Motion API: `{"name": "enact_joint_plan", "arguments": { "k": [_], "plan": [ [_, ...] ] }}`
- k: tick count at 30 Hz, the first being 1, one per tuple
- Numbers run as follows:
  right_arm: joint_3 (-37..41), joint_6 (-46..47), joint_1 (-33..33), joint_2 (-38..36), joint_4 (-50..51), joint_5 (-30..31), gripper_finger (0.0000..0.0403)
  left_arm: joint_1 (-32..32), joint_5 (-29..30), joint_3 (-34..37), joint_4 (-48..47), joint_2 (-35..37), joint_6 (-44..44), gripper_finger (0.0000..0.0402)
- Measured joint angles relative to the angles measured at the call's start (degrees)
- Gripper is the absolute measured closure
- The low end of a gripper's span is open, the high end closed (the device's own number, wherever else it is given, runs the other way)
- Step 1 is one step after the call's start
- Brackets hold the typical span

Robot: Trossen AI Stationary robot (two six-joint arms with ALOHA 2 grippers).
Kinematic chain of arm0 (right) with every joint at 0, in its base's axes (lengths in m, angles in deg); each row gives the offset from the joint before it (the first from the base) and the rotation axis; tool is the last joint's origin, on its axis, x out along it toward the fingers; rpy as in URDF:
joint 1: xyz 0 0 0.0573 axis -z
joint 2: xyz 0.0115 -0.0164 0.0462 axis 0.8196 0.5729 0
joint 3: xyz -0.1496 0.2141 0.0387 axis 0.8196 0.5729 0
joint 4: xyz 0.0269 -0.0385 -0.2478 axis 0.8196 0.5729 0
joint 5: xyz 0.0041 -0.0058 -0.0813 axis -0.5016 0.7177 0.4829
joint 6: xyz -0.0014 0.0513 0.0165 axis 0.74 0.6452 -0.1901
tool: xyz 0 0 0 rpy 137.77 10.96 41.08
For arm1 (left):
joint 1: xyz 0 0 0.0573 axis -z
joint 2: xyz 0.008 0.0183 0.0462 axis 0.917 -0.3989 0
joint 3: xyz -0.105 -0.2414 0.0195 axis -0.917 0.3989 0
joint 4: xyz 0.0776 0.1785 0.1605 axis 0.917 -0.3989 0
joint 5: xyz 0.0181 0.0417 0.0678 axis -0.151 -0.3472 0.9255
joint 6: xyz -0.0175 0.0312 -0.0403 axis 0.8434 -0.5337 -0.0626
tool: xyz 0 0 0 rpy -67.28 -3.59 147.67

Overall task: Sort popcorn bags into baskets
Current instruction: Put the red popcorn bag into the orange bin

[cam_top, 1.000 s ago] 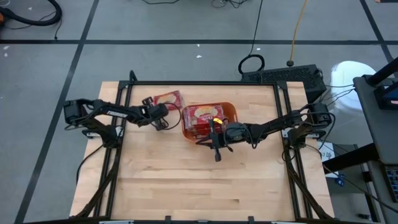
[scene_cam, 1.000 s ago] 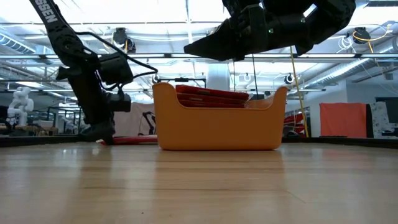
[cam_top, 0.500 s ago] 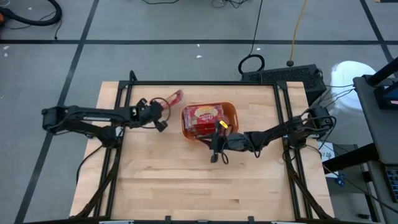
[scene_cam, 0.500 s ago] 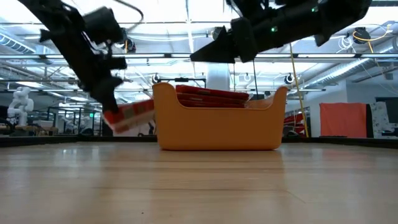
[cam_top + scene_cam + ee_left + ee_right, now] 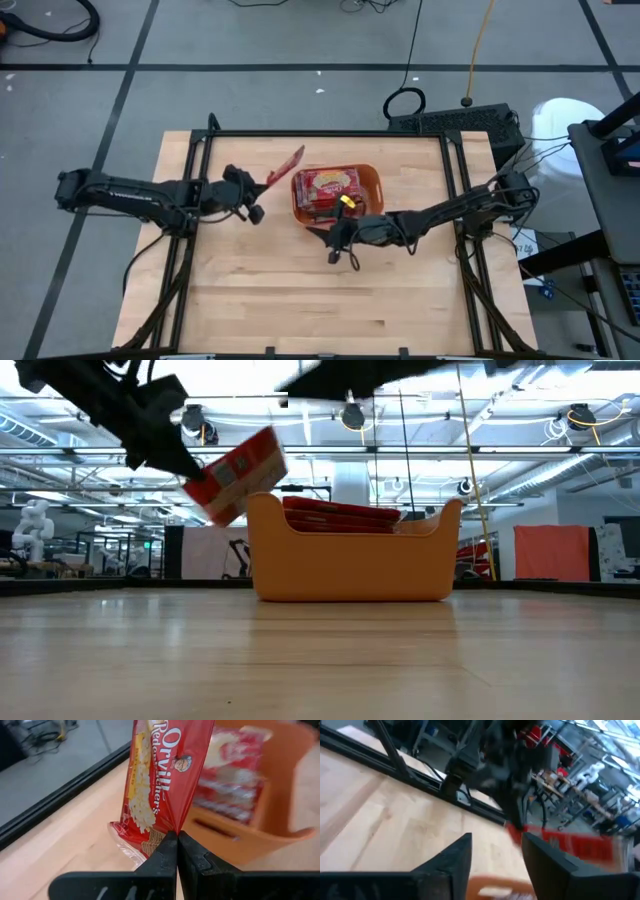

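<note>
Popcorn bag [image 5: 285, 166], a flat red packet with a cream popcorn picture, hangs tilted in the air above the light wooden desk [image 5: 300, 290], just beside the left rim of the orange plastic rectangular bin [image 5: 368, 180]. The left gripper [image 5: 177, 836] has its fingers clenched on the packet's lower edge. The right gripper [image 5: 334, 238] hovers over the desk at the bin's near side, its fingers [image 5: 455, 855] released and grasping nothing. Inside the bin lie more red packets [image 5: 325, 189], stacked flat up to the rim.
</note>
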Motion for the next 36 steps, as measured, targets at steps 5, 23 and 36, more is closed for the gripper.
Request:
{"name": "enact_joint_plan", "arguments": {
  "k": [5, 23, 36],
  "plan": [
    [-13.67, -5.96, -0.61, 1.59, 17.99, 4.79, 0.0217, 3.97, 3.96, -0.08, 3.25, -1.69, 2.01, 0.0401],
    [-22.53, -25.36, 1.09, 9.81, 30.58, 18.12, 0.0205, 9.76, 7.97, -17.32, 0.27, -22.28, -4.67, 0.0401],
    [-22.53, -20.89, 3.85, 9.77, 41.19, 24.08, 0.0207, 10.49, 8.17, -22.25, -0.52, -26.39, -9.24, 0.0401]
  ]
}}
